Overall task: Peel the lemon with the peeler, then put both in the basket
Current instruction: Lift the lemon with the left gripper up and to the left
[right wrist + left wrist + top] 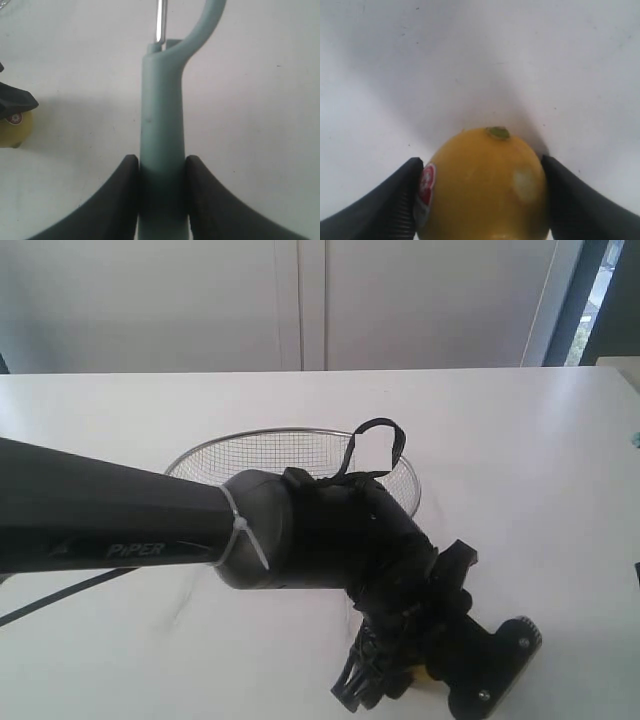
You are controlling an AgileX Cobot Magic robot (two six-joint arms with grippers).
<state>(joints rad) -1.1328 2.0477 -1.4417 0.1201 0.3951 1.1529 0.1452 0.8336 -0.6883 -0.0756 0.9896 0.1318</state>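
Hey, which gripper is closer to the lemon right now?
Left. The left gripper has its fingers against both sides of the lemon. The right gripper grips the peeler, apart from the lemon, off to one side.

**Clearance check: lemon, basket, peeler**

The lemon point(482, 190) is flanked on two sides by the left gripper point(481, 161) fingers point(395, 205), with no gap seen at either pad. Only its stem end faces bare table point(480, 60). In the exterior view the left arm point(100, 505) lies across the near side of the basket point(280, 445) and blocks that approach. The basket's far rim and the table to its right lie open. The peeler point(161, 100) handle fills the right gripper point(161, 160) jaws. Bare table lies on both flanks, and the lemon is well apart from it.
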